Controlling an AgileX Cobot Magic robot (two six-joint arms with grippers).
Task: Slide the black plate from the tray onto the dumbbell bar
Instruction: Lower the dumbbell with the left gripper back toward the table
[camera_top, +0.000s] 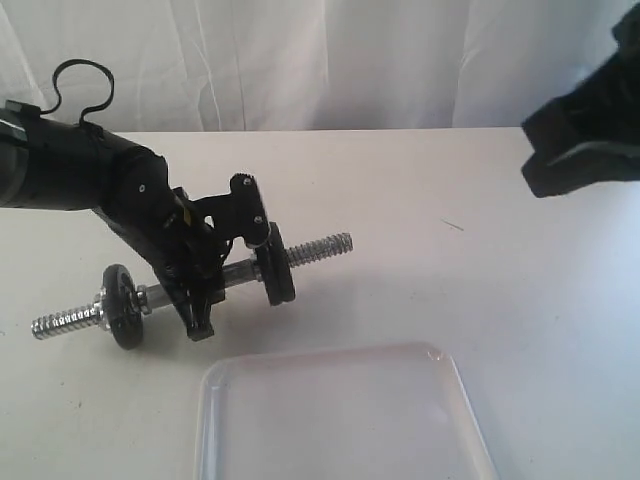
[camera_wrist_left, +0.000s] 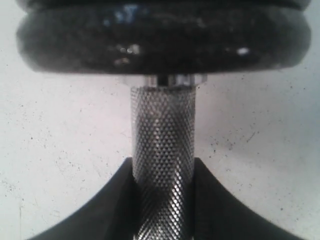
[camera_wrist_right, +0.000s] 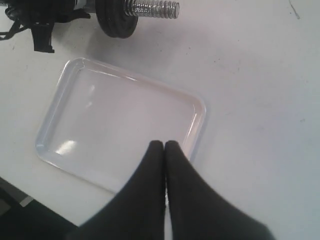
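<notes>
The chrome dumbbell bar (camera_top: 235, 270) lies slanted on the white table, its threaded ends sticking out left and right. My left gripper (camera_top: 198, 300) is shut on its knurled middle (camera_wrist_left: 162, 150), one finger on each side. The black plate (camera_top: 275, 265) sits on the bar just right of that gripper and fills the top of the left wrist view (camera_wrist_left: 160, 40). A second black disc (camera_top: 122, 305) sits on the bar near its left end. The translucent tray (camera_top: 340, 415) holds nothing. My right gripper (camera_wrist_right: 165, 145) hangs shut and empty above bare table, high at the right (camera_top: 565, 150).
The left arm (camera_top: 70, 165) reaches in from the left edge with a cable loop above it. A white curtain (camera_top: 320, 60) closes off the back of the table. The bar's right threaded end (camera_wrist_right: 152, 8) points towards bare table.
</notes>
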